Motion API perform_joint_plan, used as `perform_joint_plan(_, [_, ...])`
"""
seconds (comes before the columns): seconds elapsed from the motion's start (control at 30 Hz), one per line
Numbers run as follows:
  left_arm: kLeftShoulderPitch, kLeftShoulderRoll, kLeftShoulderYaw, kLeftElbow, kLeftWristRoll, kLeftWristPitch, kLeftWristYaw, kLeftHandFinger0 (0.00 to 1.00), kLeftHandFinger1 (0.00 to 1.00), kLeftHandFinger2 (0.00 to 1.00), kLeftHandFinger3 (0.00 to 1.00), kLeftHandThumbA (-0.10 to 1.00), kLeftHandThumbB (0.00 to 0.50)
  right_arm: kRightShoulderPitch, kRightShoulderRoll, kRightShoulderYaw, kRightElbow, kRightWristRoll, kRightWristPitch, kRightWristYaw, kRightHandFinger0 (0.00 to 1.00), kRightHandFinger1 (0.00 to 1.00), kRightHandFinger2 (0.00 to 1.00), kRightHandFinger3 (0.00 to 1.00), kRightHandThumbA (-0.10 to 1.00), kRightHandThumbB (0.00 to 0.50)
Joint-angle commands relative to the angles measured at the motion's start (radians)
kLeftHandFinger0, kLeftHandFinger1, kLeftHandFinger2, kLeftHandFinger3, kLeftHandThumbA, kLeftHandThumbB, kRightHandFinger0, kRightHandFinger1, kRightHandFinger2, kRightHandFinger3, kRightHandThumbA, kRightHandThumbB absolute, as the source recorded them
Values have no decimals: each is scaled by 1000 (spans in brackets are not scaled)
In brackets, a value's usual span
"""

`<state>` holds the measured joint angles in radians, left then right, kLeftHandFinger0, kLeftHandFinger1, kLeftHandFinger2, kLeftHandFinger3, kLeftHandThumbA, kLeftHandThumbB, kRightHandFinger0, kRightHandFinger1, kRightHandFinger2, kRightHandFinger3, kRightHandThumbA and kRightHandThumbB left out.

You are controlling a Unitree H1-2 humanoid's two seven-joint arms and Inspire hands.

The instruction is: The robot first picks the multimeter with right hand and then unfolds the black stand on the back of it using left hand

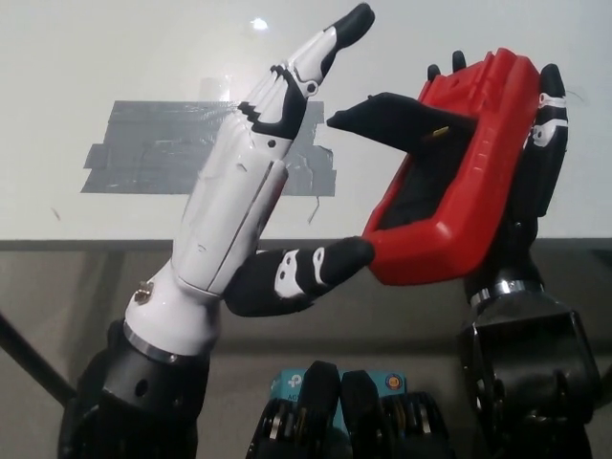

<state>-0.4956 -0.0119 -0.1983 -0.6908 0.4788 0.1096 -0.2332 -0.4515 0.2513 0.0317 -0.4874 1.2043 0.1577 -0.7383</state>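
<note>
Grey tape patch (pixel 158 148) stuck flat on the white table (pixel 115 48), far left, partly hidden behind the white forearm. Short thin wire-like scrap (pixel 313 207) lying just right of the tape's near edge. Blue-labelled item (pixel 392 381) peeking out at the bottom edge, mostly covered. Table's near edge crossing the scene behind both wrists, darker floor below.

Red multimeter (pixel 459 172) held up off the table at right, back side turned toward the camera, tilted with its top leaning right and far. Black recessed back panel inside the red casing. Black stand (pixel 387 117) swung out from the back, jutting left as a dark wedge, hinged near the upper part of the casing.

Right hand (pixel 535 143) clasped round the multimeter from behind, black fingertips showing over its far and right edges. Left hand (pixel 258 191) raised just left of the multimeter, holding nothing, fingers stretched long and straight toward far right; thumb (pixel 316 271) apart from them, its tip meeting the casing's near left corner. Stand's tip close beside the left fingers, contact not clear.
</note>
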Motion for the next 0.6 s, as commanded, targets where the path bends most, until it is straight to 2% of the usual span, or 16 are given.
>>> perform_joint_plan(0.0, [3, -1, -11, -8, 9, 8, -12, 1000, 1000, 1000, 1000, 1000, 397, -41, 54, -6, -46, 13, -18, 35, 0, 414, 738, 1000, -100, 76])
perform_joint_plan(0.3, [36, 3, -27, 2, 10, -23, -2, 1000, 1000, 1000, 1000, 1000, 358, -46, 58, -11, -49, 11, -22, 24, 0, 372, 723, 1000, -100, 67])
perform_joint_plan(0.4, [47, 4, -32, 6, 9, -31, -2, 1000, 1000, 1000, 1000, 1000, 361, -49, 61, -13, -49, 13, -29, 33, 0, 381, 733, 1000, -100, 44])
perform_joint_plan(0.57, [63, 3, -42, 8, 19, -42, 2, 1000, 1000, 1000, 1000, 1000, 367, -52, 65, -19, -55, 23, -33, 28, 0, 409, 749, 1000, -100, 36])
